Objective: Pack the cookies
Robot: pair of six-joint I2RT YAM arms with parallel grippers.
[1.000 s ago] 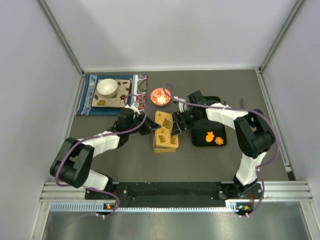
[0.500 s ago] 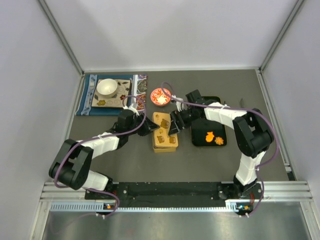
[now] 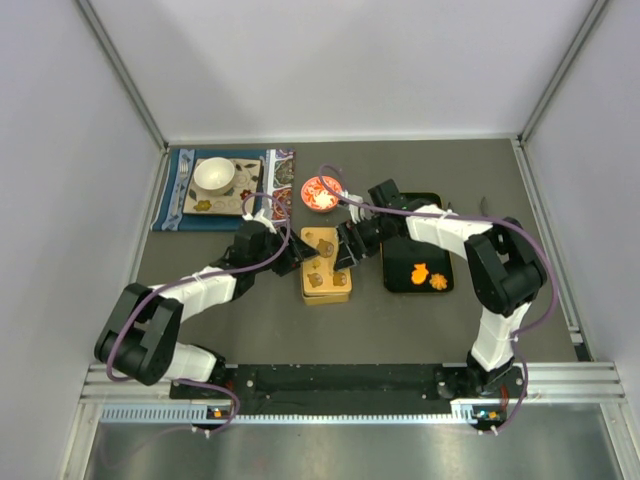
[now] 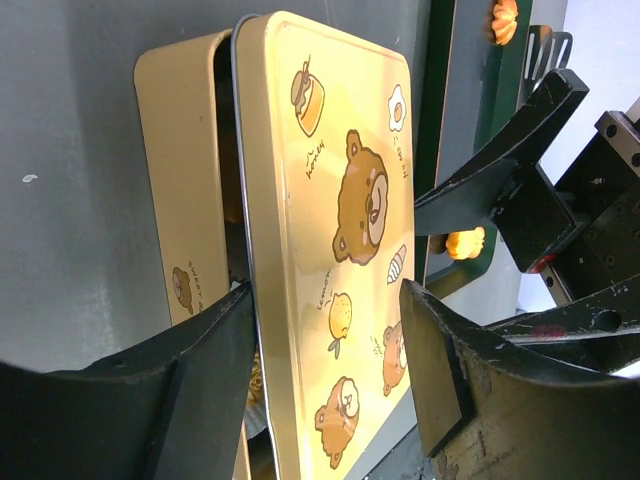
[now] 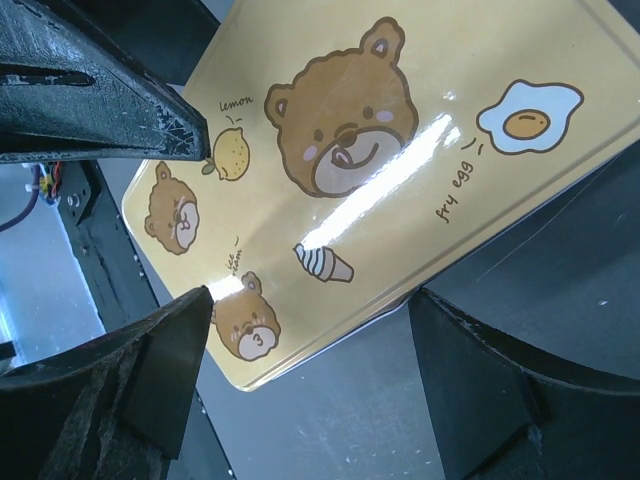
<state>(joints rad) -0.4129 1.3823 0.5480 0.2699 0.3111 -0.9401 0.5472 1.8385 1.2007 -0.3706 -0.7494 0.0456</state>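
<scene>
While both arms are converging on the yellow tin (image 3: pixel 325 280) at mid-table, you are working with its lid (image 4: pixel 340 180) lying askew on the base, so a dark gap is showing along one long side.

- Well off to the left of the tin and farther from the arm bases, a blue patterned mat (image 3: pixel 172 205) is carrying a beige plate (image 3: pixel 228 205) with a white cup (image 3: pixel 214 175) standing on it.
- The left gripper (image 4: pixel 328 292) is sitting at the tin's left side. Its fingers are spreading across the bear-printed lid, one at the lid's edge and the other lying over the print. You cannot tell from the wrist view whether they are clamping it.
- Just beyond the tin's far end, a red-and-white dish (image 3: pixel 305 190) is sitting apart from it.
- The right gripper (image 5: pixel 310 298) is sitting at the tin's right side, fingers wide apart with a corner of the lid lying between them. Whether they are pinching it cannot be told either.
- Just to the right of the tin, a black tray (image 3: pixel 398 280) is holding the cookies (image 3: pixel 421 271): two orange pieces are lying side by side on its near half, apart from both grippers. Whether more are lying inside the tin cannot be made out through the gap.
</scene>
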